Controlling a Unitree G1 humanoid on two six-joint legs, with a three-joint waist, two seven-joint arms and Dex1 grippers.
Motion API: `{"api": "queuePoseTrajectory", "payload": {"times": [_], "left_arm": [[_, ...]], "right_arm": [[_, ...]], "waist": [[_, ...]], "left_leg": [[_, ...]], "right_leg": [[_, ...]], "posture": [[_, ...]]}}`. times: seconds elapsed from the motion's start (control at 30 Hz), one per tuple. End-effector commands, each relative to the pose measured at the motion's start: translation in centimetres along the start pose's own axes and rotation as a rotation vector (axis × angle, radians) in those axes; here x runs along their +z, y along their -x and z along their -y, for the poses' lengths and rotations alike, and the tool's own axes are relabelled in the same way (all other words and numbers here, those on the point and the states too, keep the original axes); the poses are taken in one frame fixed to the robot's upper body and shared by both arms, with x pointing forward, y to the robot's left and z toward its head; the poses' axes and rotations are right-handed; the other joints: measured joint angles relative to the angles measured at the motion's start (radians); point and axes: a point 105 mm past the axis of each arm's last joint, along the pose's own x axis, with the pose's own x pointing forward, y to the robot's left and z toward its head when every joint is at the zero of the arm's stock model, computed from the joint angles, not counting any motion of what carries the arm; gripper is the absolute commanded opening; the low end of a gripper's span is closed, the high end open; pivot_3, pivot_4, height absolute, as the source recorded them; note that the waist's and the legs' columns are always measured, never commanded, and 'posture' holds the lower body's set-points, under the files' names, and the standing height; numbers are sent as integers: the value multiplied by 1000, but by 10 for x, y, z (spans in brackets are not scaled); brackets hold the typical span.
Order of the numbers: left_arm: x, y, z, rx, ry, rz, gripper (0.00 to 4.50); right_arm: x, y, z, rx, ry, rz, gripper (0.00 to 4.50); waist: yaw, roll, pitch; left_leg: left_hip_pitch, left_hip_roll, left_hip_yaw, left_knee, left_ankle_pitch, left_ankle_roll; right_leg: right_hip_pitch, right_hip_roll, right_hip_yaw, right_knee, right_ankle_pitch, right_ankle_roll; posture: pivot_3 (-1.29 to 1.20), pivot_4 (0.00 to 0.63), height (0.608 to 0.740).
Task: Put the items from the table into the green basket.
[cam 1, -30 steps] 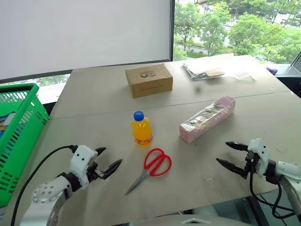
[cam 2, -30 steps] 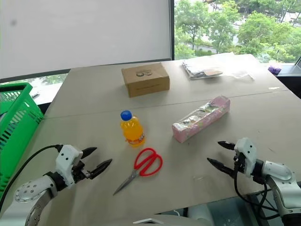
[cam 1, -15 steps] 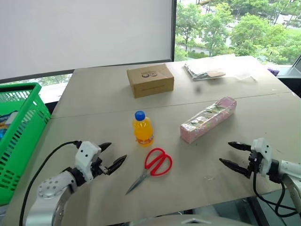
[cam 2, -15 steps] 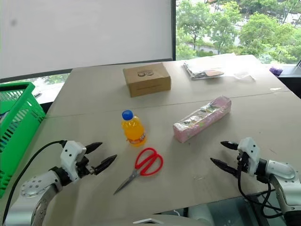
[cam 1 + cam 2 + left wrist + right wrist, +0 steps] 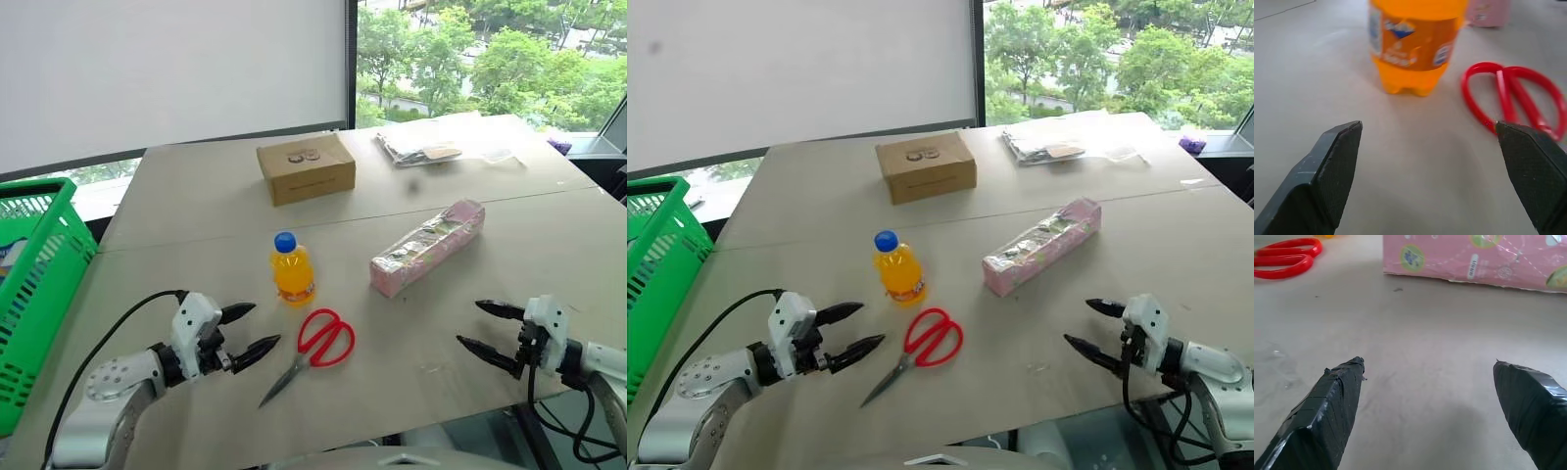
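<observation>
step: reaching for scissors | left pincer (image 5: 253, 332) gaping, right pincer (image 5: 490, 327) gaping, idling | tip: centring jaws around scissors before clenching

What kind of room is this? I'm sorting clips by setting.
Probably an office or lab room on an upper floor: a large plain table by a window over treetops, with a white blind drawn beside it.

The green basket (image 5: 39, 294) is cut off at the frame's edge.
</observation>
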Motion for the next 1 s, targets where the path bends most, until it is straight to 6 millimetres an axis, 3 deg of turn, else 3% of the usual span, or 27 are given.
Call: {"api": "queuePoseTrajectory", "payload": {"times": [0.03, 0.2, 0.33, 0.5, 0.67, 0.77, 0.87, 1.0], "left_arm": [[8, -2, 17, -51, -86, -45, 4481], [7, -11, 36, -71, -146, -105, 4481], [4, -18, 45, -75, -177, -168, 4481], [-14, -19, 54, -43, -214, -301, 4481], [-37, -15, 58, 80, -130, -427, 4481], [-35, -13, 66, 110, -60, -421, 4481], [-34, -11, 74, 115, -22, -431, 3704], [-34, -8, 86, 79, 47, -444, 1949]], "right_arm": [[21, -1, -12, 59, 79, 41, 4500], [45, 0, -30, 138, 76, 91, 4500], [70, 4, -56, 323, 66, 103, 4500], [92, 2, -57, 372, 80, 102, 4500], [111, -2, -54, 400, 111, 98, 4500], [118, -6, -51, 405, 109, 117, 4500], [118, -8, -52, 419, 102, 125, 4500], [115, -10, -55, 453, 95, 121, 4500]], "waist": [[-4, 0, 0], [-4, -2, 2], [-4, -3, 10], [-5, -11, 42], [7, -4, 64], [11, -3, 65], [11, -3, 68], [6, -6, 75]], "left_leg": [[1, 0, 1, 0, 0, 0], [3, 1, 5, 0, 0, 0], [8, 1, 8, -1, 0, 0], [11, 3, 9, -1, 0, 0], [10, 4, 13, -1, -2, 2], [9, 2, 11, -2, -3, 5], [9, 2, 11, -3, -4, 6], [9, 2, 10, -3, -4, 6]], "right_leg": [[0, 1, 1, 0, 0, 0], [0, 0, 6, 0, 0, 0], [4, 0, 8, 1, 0, 1], [5, 0, 8, 1, 0, 0], [4, -2, 9, -1, 0, 1], [4, -4, 7, -2, -1, 3], [4, -4, 7, -2, -2, 3], [4, -4, 7, -2, -2, 3]], "posture": [[-27, 0, 740], [-26, 16, 740], [-19, 44, 740], [-6, 95, 740], [33, 126, 740], [55, 130, 740], [70, 130, 740], [81, 129, 740]]}}
